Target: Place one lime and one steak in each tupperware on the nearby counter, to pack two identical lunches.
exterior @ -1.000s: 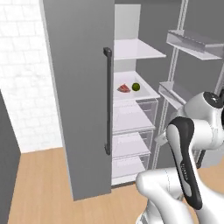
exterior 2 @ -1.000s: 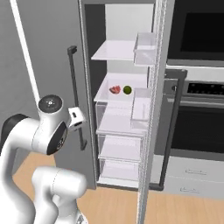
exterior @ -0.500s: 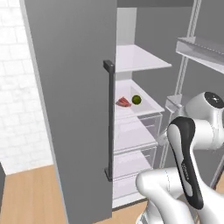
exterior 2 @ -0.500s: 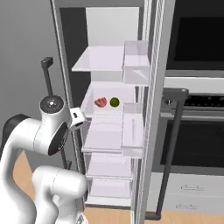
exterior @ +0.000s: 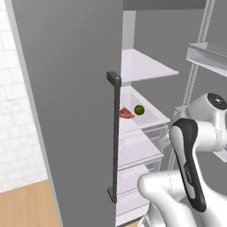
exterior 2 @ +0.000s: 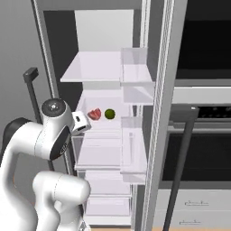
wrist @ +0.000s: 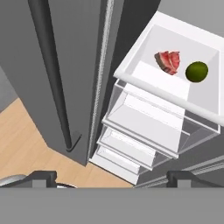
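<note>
The fridge [exterior 2: 113, 67] stands open, its door [exterior: 71, 111] swung wide and taking up the left half of the left base view. On a white shelf [wrist: 144, 72] near the middle of the compartment lie a steak [wrist: 168, 61], red-pink with pale streaks, and a lime [wrist: 197, 71] just beside it, apart rather than touching. In the hand view they sit at the upper right; in the right base view they are just left of centre, above the clear drawers [exterior 2: 106, 149].

The gripper [wrist: 111, 179] is spread wide and holds nothing, and it is well short of the shelf, looking down past the door edge toward the floor [wrist: 35, 135].

To my eye the step in hand is reaching in for one of the two. The hand should swing up and toward that shelf, keeping clear of the door's long handle [wrist: 54, 74] and the shelf's front lip. The lime will likely roll if nudged, so the fingers ought to straddle it squarely before closing. The steak lies flat and low, so it wants a grip coming down over its edges.
</note>
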